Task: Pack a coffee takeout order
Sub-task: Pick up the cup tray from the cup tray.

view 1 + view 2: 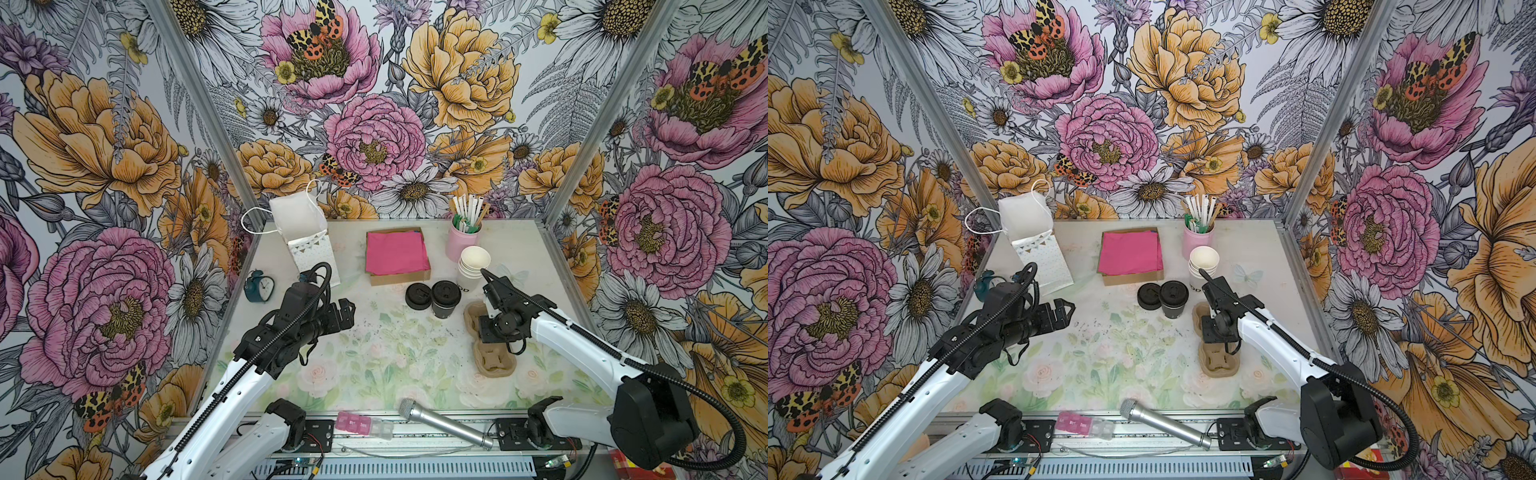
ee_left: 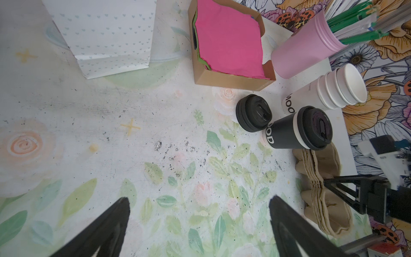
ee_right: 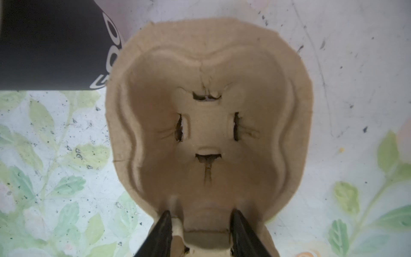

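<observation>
Right tool clenched on the middle ridge of the brown cup carrier, on the right of the tabletop, left tool released wide above the left side

Floral wallpaper covers three walls across the top and both sides of both top views: big pink and orange peonies, white daisies, spotted moths. Metal posts mark the two corners. The tabletop, lower centre, is pale, printed with roses and green leaves, with dark specks. The light is even.
</observation>
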Controlling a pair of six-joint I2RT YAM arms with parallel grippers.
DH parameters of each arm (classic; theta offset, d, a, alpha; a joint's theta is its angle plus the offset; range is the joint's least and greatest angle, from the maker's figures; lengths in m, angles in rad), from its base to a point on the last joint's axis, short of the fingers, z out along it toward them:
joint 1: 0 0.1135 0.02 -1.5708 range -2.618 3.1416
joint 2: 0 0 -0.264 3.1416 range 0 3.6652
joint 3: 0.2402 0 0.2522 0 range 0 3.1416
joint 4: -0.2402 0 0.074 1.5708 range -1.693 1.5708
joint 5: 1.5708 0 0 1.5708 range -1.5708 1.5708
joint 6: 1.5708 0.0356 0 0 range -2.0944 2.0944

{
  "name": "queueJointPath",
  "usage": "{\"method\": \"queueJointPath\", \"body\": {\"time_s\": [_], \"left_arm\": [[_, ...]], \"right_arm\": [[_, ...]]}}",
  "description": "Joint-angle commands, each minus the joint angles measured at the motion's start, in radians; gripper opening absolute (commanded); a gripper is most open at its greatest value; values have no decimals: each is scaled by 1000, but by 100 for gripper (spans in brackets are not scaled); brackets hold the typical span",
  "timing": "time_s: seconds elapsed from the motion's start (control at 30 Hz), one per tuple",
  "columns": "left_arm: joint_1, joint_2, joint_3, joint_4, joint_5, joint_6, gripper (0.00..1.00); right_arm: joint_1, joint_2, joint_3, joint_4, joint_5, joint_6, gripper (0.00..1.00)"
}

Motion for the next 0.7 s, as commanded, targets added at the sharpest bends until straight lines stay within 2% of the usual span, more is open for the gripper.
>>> {"method": "queueJointPath", "body": {"time_s": [0.0, 0.23, 0.47, 0.67], "left_arm": [[11, -17, -18, 21, 28, 17, 99], [19, -31, -29, 20, 28, 14, 99], [19, -35, -31, 27, 35, 12, 99], [20, -39, -35, 27, 37, 9, 99]], "right_arm": [[5, 17, 31, -9, 44, 10, 46], [8, 2, 45, -12, 83, 10, 45], [8, 34, 29, -10, 37, 11, 45], [8, 41, 18, -10, 9, 13, 39]]}}
